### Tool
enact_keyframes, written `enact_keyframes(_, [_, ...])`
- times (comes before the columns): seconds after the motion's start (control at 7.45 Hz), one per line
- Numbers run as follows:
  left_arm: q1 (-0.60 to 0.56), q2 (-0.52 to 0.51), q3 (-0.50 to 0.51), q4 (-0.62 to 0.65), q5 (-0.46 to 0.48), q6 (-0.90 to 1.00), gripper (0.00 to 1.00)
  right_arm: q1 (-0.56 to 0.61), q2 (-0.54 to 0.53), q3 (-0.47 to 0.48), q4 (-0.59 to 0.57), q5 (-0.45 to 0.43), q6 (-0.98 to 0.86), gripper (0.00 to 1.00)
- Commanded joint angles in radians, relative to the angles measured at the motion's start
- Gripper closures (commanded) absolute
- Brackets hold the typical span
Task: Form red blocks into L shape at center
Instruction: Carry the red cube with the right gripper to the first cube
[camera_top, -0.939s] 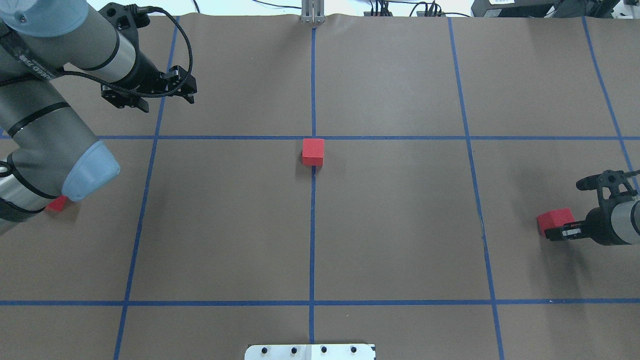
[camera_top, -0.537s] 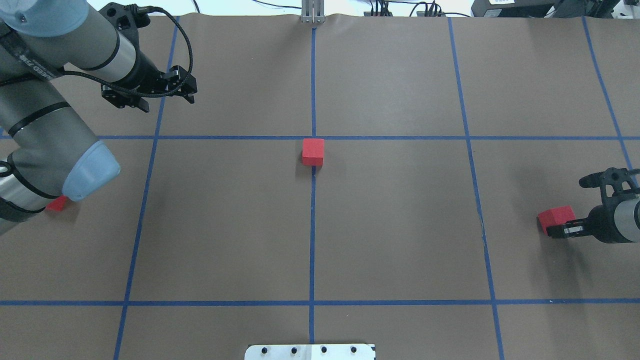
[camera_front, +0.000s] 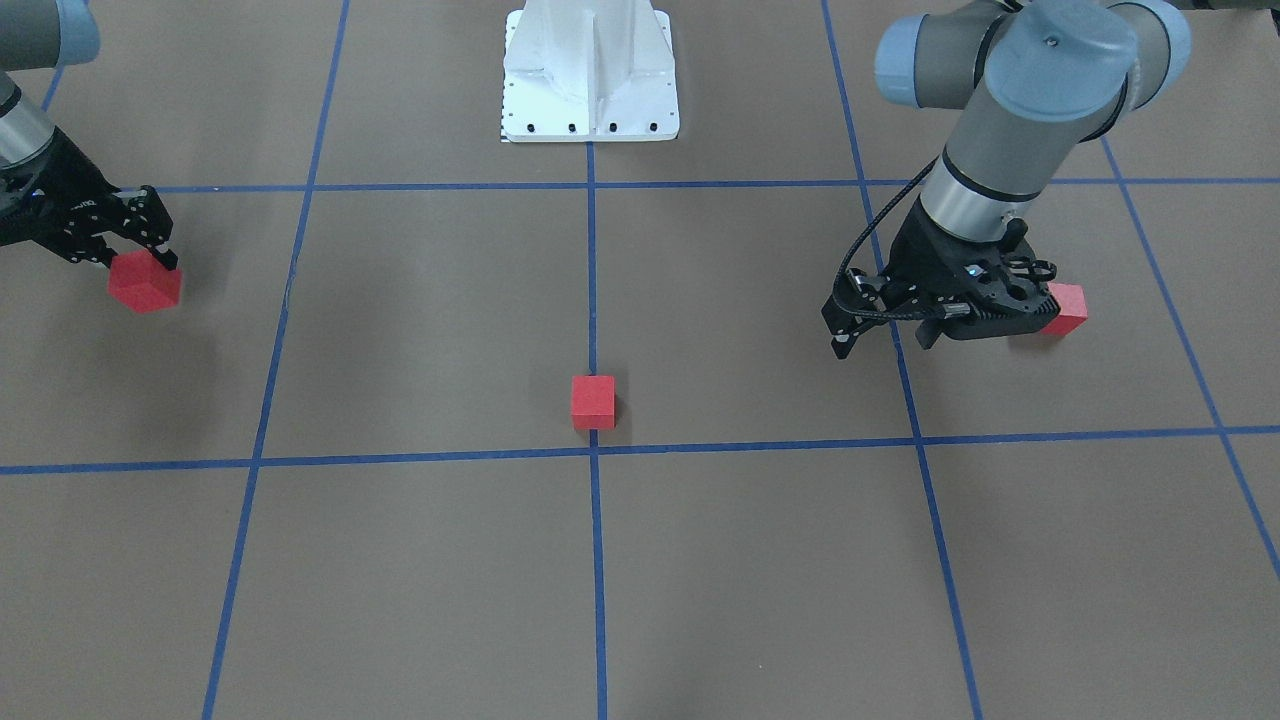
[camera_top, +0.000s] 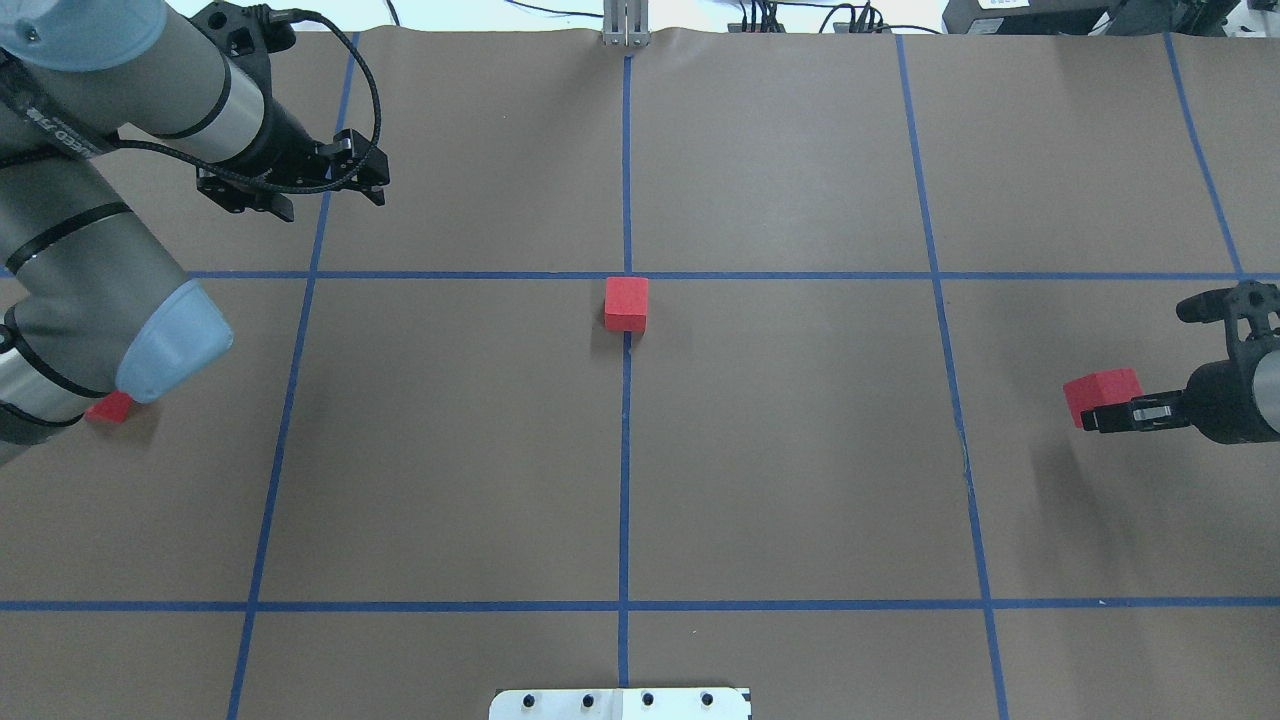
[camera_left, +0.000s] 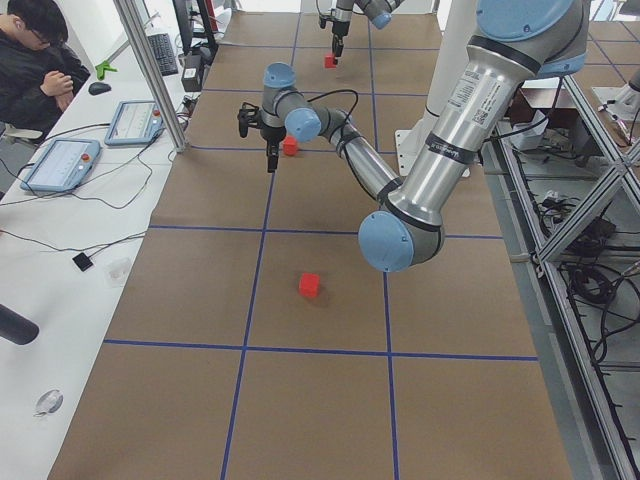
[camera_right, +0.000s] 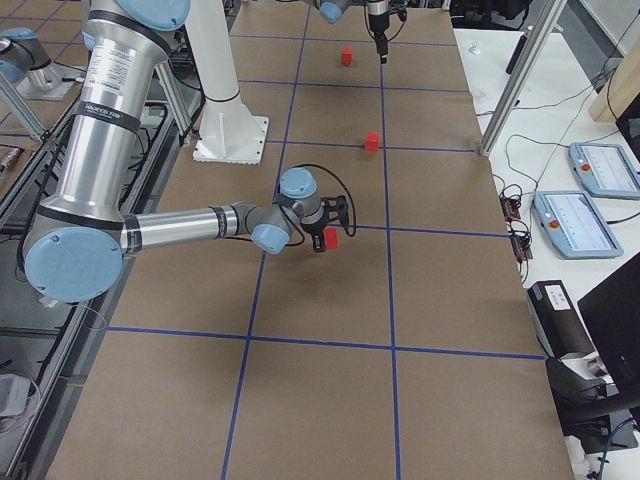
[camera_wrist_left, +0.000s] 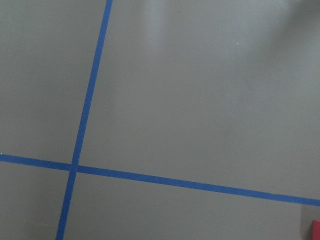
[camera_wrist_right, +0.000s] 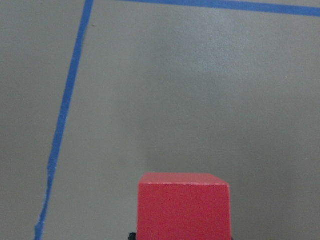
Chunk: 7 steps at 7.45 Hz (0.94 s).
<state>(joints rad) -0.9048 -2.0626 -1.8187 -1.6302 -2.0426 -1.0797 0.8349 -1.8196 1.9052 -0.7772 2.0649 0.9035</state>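
Carrying one of the red blocks, the right gripper is pinching it between its fingertips near the worktop's right edge; going by the shadow set off beneath it, it is probably hanging clear of the brown paper. In the front-facing view this block is showing a corner toward the camera, so it is sitting turned in the grip rather than square to the tape lines.

A second red block is lying just on the robot's side of the center, straddling the blue line there. The third red block is resting near the worktop's left edge, with the left arm's elbow partly hiding it in the overhead view. The left gripper is hovering with its fingers spread and nothing between them, just inward of that block toward the middle of the worktop.

The main risk is arising at the set-down. A block arriving rotated is likely to land skewed against the middle one, or nudge it off the crossing, spoiling the L. A shallow fingertip hold is also leaving room for the cube to twist or slip during travel. On the other side, the left arm is crowding its own block, so a careless swing could sweep it away.
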Motion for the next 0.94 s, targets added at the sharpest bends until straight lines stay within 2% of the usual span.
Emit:
enact_keyframes(0.0, [-0.026,0.032,-0.011,0.0,-0.002,0.102,0.0,0.007,0.211,0.015,-0.188,0.023,0.0,1.0])
enact_keyframes(0.27, [-0.063,0.061,-0.017,-0.002,-0.01,0.167,0.0,-0.069,0.491,0.015,-0.505,-0.003,0.0,1.0])
enact_keyframes(0.4, [-0.086,0.071,-0.017,-0.002,-0.069,0.173,0.0,-0.157,0.594,0.014,-0.625,-0.063,0.002,1.0])
enact_keyframes(0.54, [-0.113,0.075,-0.017,0.0,-0.102,0.2,0.0,-0.265,0.684,0.009,-0.724,-0.174,0.002,1.0])
enact_keyframes(0.67, [-0.118,0.076,-0.016,0.0,-0.105,0.202,0.0,-0.339,0.783,-0.012,-0.817,-0.234,0.029,1.0])
enact_keyframes(0.8, [-0.124,0.084,-0.013,0.0,-0.106,0.233,0.0,-0.382,0.866,-0.044,-0.844,-0.236,0.14,1.0])
